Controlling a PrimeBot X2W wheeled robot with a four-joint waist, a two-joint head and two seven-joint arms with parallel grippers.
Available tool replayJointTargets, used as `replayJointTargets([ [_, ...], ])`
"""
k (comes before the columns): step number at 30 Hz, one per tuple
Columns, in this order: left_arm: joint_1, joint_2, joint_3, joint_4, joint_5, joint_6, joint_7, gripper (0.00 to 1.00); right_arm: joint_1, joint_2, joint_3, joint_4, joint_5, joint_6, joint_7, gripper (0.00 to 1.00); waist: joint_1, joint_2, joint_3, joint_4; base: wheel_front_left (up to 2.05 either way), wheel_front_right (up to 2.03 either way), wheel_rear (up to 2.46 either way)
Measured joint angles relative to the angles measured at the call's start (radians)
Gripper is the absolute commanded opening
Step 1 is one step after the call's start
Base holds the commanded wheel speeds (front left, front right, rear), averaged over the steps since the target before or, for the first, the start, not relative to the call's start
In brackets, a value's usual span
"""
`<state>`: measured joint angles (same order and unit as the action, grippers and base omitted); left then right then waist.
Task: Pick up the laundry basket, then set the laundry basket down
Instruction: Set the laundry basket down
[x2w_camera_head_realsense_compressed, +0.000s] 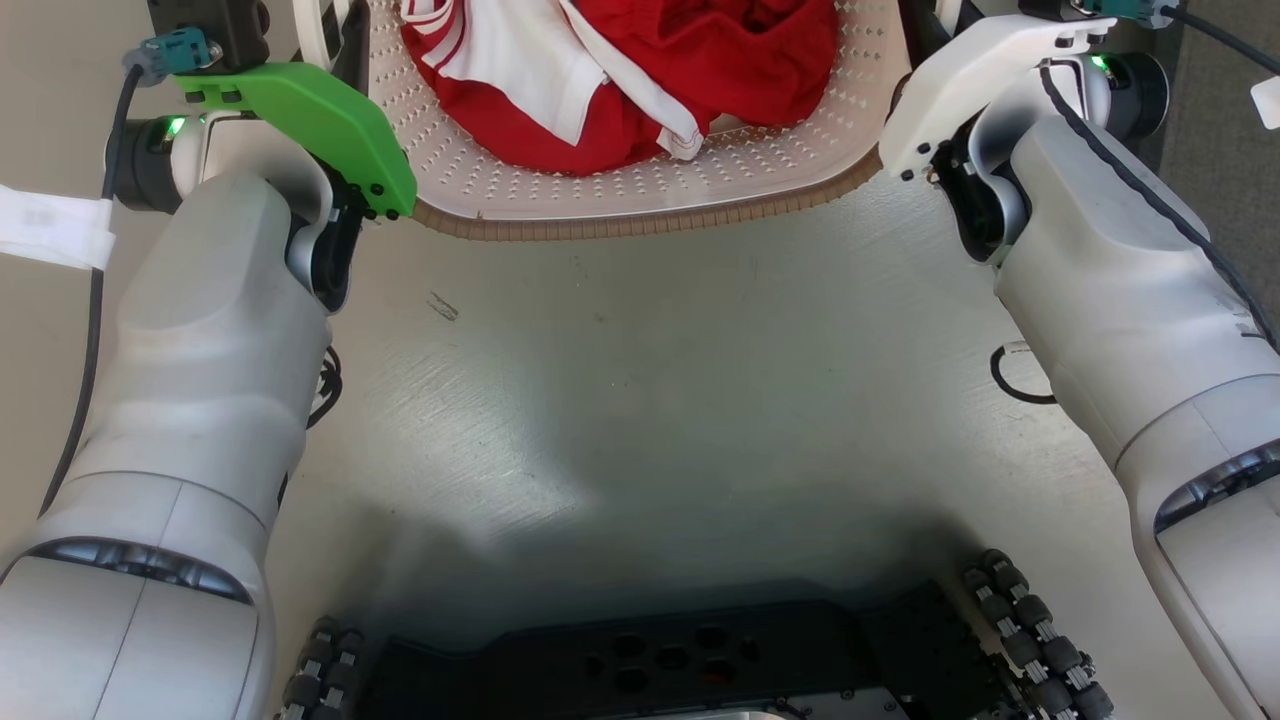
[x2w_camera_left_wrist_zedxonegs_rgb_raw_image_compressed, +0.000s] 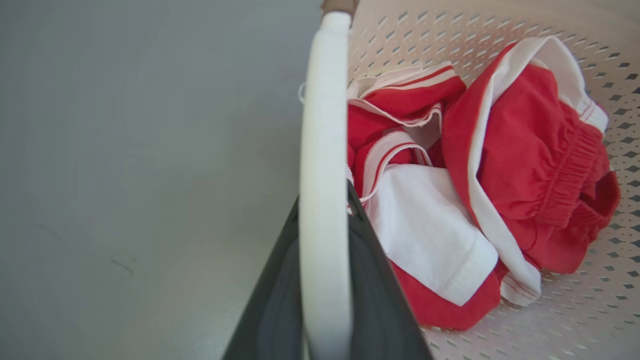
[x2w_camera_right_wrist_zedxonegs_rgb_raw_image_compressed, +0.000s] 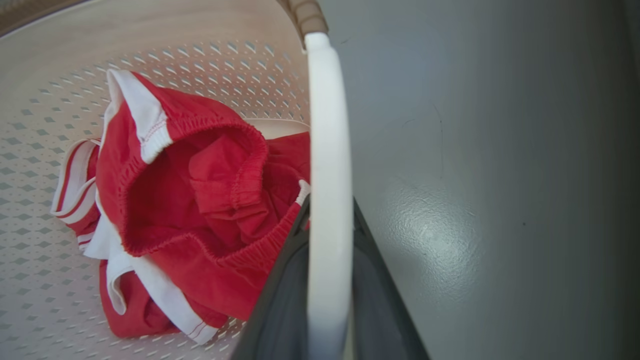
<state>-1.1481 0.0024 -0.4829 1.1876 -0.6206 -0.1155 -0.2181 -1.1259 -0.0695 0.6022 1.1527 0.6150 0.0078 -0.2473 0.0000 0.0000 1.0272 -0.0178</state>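
The laundry basket (x2w_camera_head_realsense_compressed: 620, 190), cream-white and perforated with a brown woven-look rim, spans the top of the head view between my two arms. It holds red and white clothes (x2w_camera_head_realsense_compressed: 620, 70). In the left wrist view my left gripper (x2w_camera_left_wrist_zedxonegs_rgb_raw_image_compressed: 325, 205) is shut on the basket's white handle (x2w_camera_left_wrist_zedxonegs_rgb_raw_image_compressed: 322, 125), with a dark finger (x2w_camera_left_wrist_zedxonegs_rgb_raw_image_compressed: 275, 290) on each side of it. My right gripper (x2w_camera_right_wrist_zedxonegs_rgb_raw_image_compressed: 330, 207) is shut the same way on the other white handle (x2w_camera_right_wrist_zedxonegs_rgb_raw_image_compressed: 327, 125). Whether the basket's bottom touches the floor is hidden.
Grey floor (x2w_camera_head_realsense_compressed: 640, 400) stretches from the basket to my dark wheeled base (x2w_camera_head_realsense_compressed: 700, 660). A black cable loop (x2w_camera_head_realsense_compressed: 1008, 385) hangs from my right forearm. A white strip of tape (x2w_camera_head_realsense_compressed: 50, 225) sits at the far left.
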Motion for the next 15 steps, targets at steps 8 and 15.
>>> replayJointTargets([
  [8,-0.004,0.001,0.000,0.002,-0.003,-0.008,-0.004,1.00,-0.005,-0.011,0.018,0.013,-0.003,0.042,0.001,1.00,0.0000,0.0000,-0.006,0.002,0.00,0.00,0.00],
  [15,-0.005,0.021,-0.006,0.004,-0.007,-0.008,-0.012,1.00,-0.002,-0.032,0.023,0.021,-0.004,0.071,0.001,1.00,0.0000,0.0000,-0.028,0.007,0.00,0.00,0.00],
])
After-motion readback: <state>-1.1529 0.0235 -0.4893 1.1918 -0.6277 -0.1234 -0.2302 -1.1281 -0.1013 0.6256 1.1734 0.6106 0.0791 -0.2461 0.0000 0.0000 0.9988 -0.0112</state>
